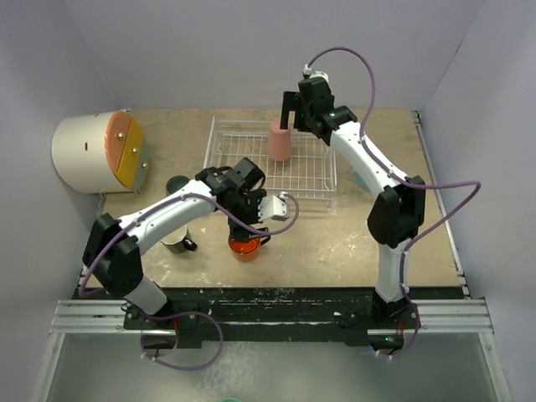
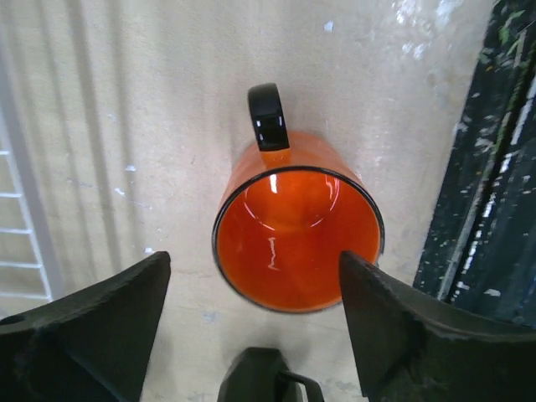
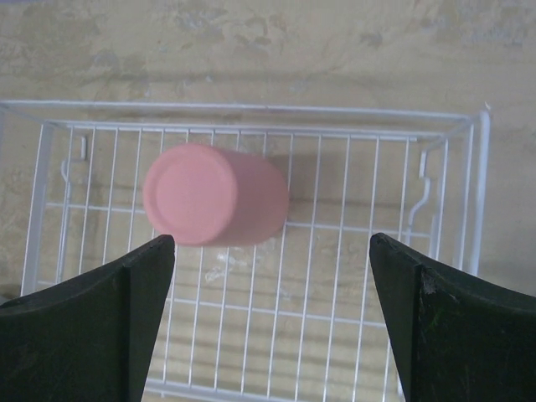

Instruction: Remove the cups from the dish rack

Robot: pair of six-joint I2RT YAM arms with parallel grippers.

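Pink tumbler [image 3: 213, 194] shows from the right wrist, orange mug [image 2: 297, 243] from the left.

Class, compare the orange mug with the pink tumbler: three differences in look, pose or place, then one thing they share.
The orange mug has a black handle; the pink tumbler has none. The orange mug stands mouth up; the pink tumbler stands closed end up. The orange mug sits on the table; the pink tumbler sits in the dish rack. Both stand on end.

orange mug [image 2: 297, 243], black handle [image 2: 268, 117]; pink tumbler [image 3: 213, 195]; white wire dish rack [image 3: 479, 193]; mottled beige table [image 1: 352, 243].
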